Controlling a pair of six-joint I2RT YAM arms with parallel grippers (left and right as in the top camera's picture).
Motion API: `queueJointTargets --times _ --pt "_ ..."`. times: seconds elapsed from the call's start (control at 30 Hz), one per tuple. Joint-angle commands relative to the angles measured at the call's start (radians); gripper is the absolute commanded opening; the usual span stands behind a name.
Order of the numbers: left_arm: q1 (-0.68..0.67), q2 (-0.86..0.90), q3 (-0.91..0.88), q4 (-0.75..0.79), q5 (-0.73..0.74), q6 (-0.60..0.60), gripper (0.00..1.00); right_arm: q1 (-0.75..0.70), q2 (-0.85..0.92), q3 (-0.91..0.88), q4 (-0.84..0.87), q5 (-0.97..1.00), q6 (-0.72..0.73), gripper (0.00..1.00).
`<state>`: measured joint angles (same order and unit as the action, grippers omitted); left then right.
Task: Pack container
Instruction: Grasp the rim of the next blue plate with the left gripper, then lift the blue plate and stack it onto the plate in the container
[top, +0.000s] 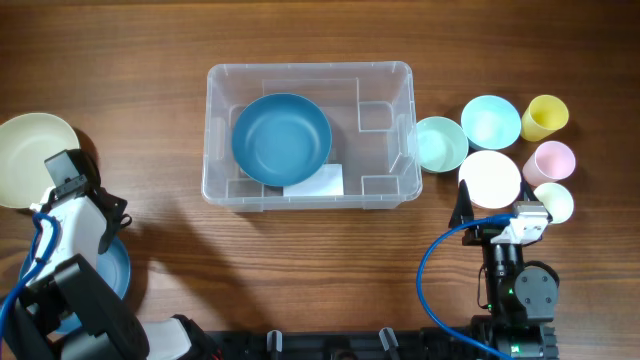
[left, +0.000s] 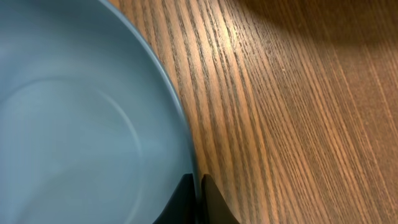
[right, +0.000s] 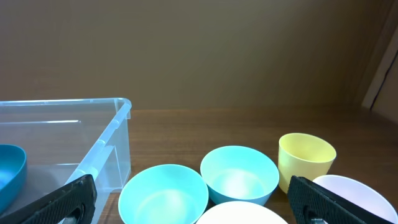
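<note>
right tool gapes wide, container ahead-left; left tool pinches blue bowl rim.

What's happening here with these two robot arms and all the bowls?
The arms are packing dishes into the clear container. A dark blue bowl already sits inside it. The left end effector appears to pinch the rim of a lighter blue bowl on the table's left side. The right end effector is open and holds nothing, beside a white bowl. More bowls and cups wait nearby.
</note>
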<state>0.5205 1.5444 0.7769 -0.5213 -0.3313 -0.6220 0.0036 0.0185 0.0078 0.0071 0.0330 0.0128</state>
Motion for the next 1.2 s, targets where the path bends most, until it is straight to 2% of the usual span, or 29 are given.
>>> queueJointTargets --times 0.0,0.17,0.37,0.7,0.83,1.0,1.17 --pt "-0.024 -0.056 0.003 0.006 0.036 -0.01 0.04 -0.003 -0.005 -0.003 0.003 -0.013 -0.01 1.0" --pt "-0.068 -0.117 0.019 0.006 0.036 -0.003 0.04 -0.003 -0.005 -0.003 0.003 -0.013 -0.01 1.0" --pt "-0.167 -0.159 0.049 0.01 0.012 0.092 0.04 -0.003 -0.005 -0.003 0.003 -0.013 -0.01 1.0" --pt "-0.262 -0.167 0.09 -0.002 -0.025 0.095 0.04 -0.003 -0.005 -0.003 0.003 -0.013 -0.01 1.0" --pt "-0.282 -0.167 0.101 -0.002 -0.031 0.174 0.04 -0.003 -0.005 -0.003 0.003 -0.013 -0.01 1.0" --pt "-0.344 -0.18 0.206 -0.054 -0.04 0.258 0.04 -0.003 -0.005 -0.003 0.003 -0.013 -0.01 1.0" --pt "-0.475 -0.188 0.378 -0.129 -0.04 0.333 0.04 -0.003 -0.005 -0.003 0.003 -0.013 -0.01 1.0"
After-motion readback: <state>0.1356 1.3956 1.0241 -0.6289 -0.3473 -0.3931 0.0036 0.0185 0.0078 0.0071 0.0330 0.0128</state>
